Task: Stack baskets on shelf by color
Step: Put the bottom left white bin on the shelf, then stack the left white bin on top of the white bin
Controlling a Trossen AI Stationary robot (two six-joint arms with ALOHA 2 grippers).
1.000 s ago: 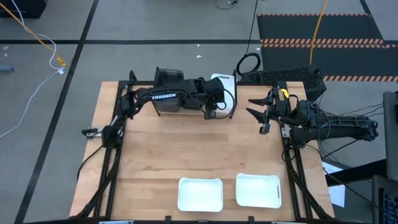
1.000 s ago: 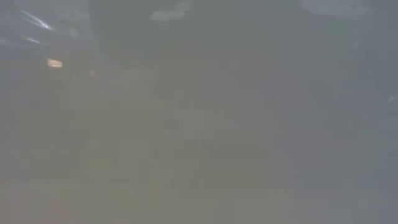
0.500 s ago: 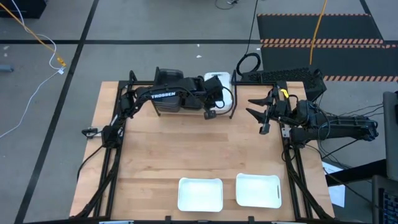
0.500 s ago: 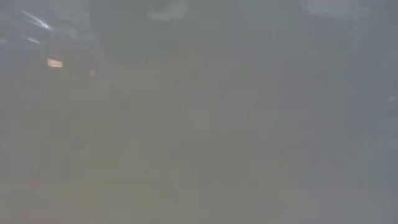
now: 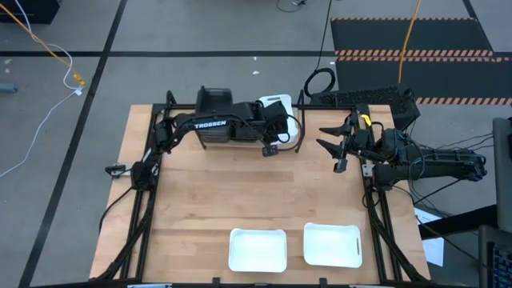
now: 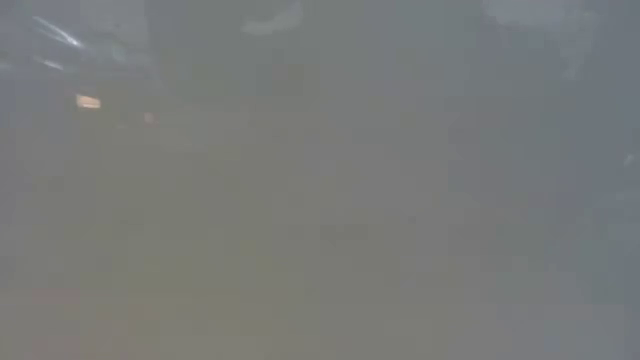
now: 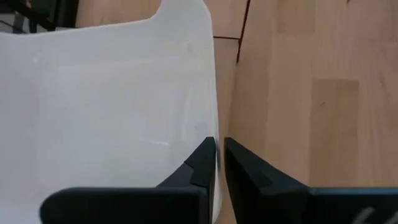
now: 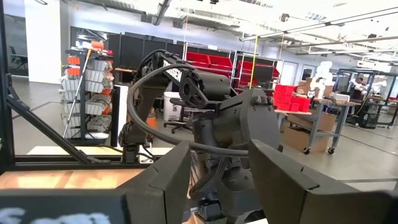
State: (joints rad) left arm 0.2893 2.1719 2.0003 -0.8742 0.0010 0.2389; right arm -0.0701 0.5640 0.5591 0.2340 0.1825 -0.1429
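I had the left end effector pinched on the white basket's rim — above the shelf for stacking — right end effector idling wide.

three white baskets, two dark baskets

The low view is filled edge to edge by a soft grey haze that warms to a dull beige toward 6 o'clock; no table, arm or basket can be made out in it. At about 10 o'clock sits a small bright orange-white patch, with a fainter dot just beside it. A thin pale streak slants above them. Pale blurred smudges lie at 12 o'clock and 1 o'clock.
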